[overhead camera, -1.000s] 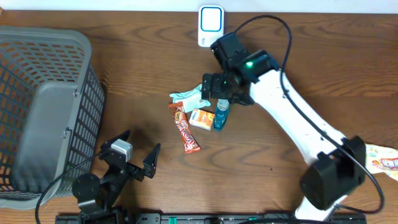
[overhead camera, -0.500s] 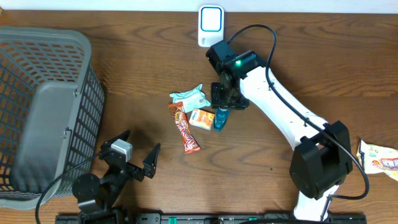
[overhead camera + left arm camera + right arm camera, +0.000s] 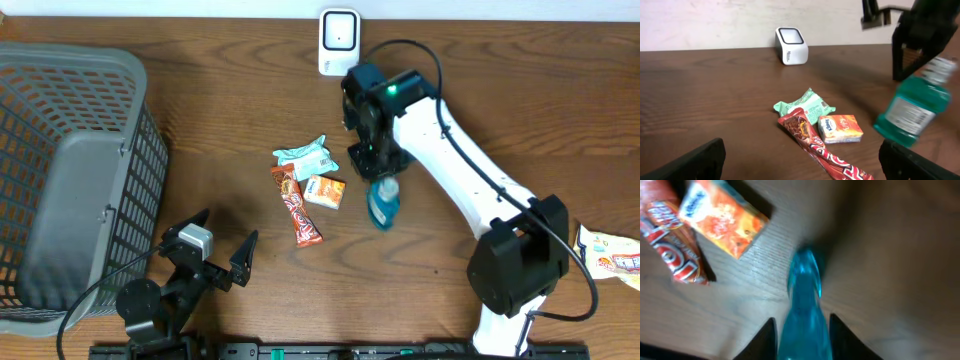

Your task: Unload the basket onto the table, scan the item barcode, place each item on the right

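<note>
The right arm [image 3: 455, 160] has long white links with rounded edges, joined by black housings; a small green light [image 3: 400, 92] glows on the black part near its wrist, and a thin black cable [image 3: 400, 42] makes a loop beside it. One of its joints is a black rounded block. The left arm [image 3: 150, 300] is all black, with a pale grey box [image 3: 196, 240] on top and a thin grey cable [image 3: 90, 293]; its fingers [image 3: 245, 258] are black and pointed
</note>
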